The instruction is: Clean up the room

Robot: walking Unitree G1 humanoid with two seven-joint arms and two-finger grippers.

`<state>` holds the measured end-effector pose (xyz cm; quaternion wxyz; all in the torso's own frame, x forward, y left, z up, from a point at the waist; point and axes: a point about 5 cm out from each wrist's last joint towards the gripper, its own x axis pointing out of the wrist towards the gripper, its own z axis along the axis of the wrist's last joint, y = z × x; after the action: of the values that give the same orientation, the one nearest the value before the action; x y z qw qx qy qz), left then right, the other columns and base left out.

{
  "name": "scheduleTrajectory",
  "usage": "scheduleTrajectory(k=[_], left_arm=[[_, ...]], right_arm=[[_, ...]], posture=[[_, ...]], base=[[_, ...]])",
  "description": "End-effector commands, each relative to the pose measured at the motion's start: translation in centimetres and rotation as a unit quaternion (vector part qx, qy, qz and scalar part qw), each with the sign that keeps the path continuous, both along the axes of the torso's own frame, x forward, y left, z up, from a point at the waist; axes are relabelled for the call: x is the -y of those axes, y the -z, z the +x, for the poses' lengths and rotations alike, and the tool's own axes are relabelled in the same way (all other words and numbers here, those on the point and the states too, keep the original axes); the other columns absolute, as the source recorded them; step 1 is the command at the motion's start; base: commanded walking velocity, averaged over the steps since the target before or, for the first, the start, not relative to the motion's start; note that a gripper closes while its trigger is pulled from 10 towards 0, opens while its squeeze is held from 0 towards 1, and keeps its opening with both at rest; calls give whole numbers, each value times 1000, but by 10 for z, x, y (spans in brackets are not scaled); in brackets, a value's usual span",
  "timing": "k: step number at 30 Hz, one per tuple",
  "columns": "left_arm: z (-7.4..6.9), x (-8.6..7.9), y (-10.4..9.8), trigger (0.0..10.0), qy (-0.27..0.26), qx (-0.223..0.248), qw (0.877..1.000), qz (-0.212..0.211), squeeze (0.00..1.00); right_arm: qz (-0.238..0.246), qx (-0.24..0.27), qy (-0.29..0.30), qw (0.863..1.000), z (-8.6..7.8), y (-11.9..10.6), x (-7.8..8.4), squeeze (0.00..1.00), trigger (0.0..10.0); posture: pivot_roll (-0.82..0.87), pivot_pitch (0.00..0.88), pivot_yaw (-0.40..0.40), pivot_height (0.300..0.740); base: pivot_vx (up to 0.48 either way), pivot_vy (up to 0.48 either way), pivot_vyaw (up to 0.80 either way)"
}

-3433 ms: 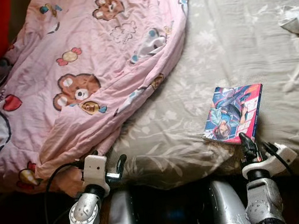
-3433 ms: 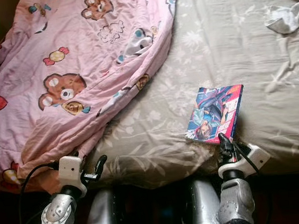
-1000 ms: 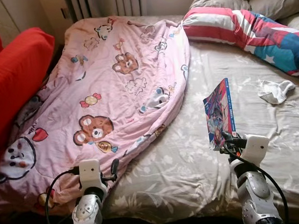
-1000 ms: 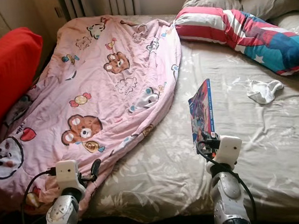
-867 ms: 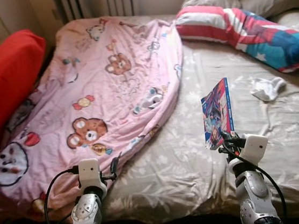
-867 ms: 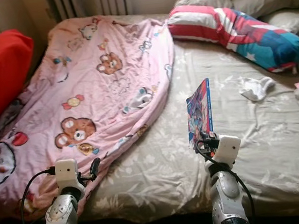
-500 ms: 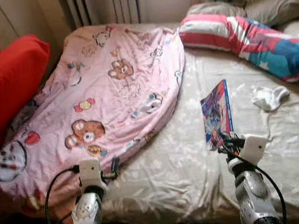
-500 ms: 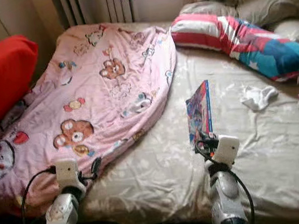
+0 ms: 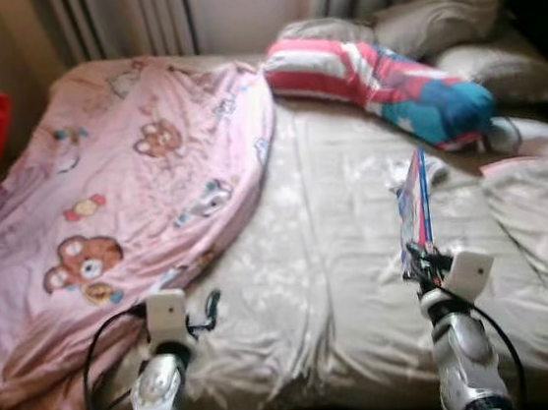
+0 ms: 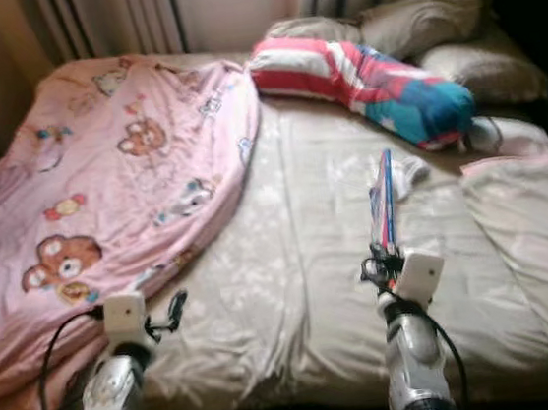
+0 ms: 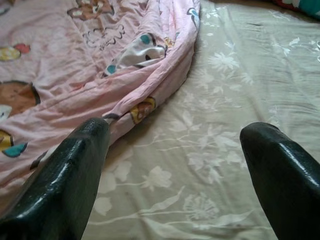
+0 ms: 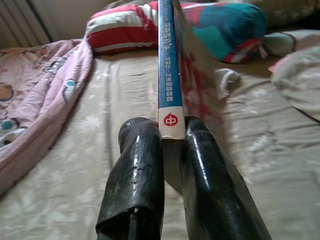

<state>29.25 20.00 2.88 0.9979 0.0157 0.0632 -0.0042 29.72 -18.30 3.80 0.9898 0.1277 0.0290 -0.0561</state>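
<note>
On the left we see the pink blanket (image 9: 105, 195) (teddy-bear print) over the bed (image 9: 335, 218); near it, our left gripper (image 9: 207, 312) gapes wide, while our right gripper (image 12: 172, 140) pinches the book (image 9: 415, 211) upright above the sheet.

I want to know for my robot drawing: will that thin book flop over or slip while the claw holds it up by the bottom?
The book is probably light and fairly stiff: it stands upright from the right claw, pinched at its spine end. Being thin, it might bend or tilt if swung quickly. Its cover looks glossy, so it could slip.
</note>
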Motion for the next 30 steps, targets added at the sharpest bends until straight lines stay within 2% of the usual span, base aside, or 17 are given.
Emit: scheduleTrajectory(k=[1,23,30], left_arm=[[-3,6,5,10000,6,-9,1000,-7,0],[-3,6,4,10000,9,-7,1000,-6,0],[-4,4,6,10000,4,-13,1000,-7,0]], right_arm=[[-9,20,-3,1000,3,-7,2,0,10000],[-12,20,-13,1000,4,-7,-1,0,10000],[-12,17,-14,1000,3,-5,0,0,10000]], posture=[[107,101,-33,740],[106,115,-27,740],[104,127,-26,740]], base=[[0,-277,0],[0,-279,0],[0,0,0]])
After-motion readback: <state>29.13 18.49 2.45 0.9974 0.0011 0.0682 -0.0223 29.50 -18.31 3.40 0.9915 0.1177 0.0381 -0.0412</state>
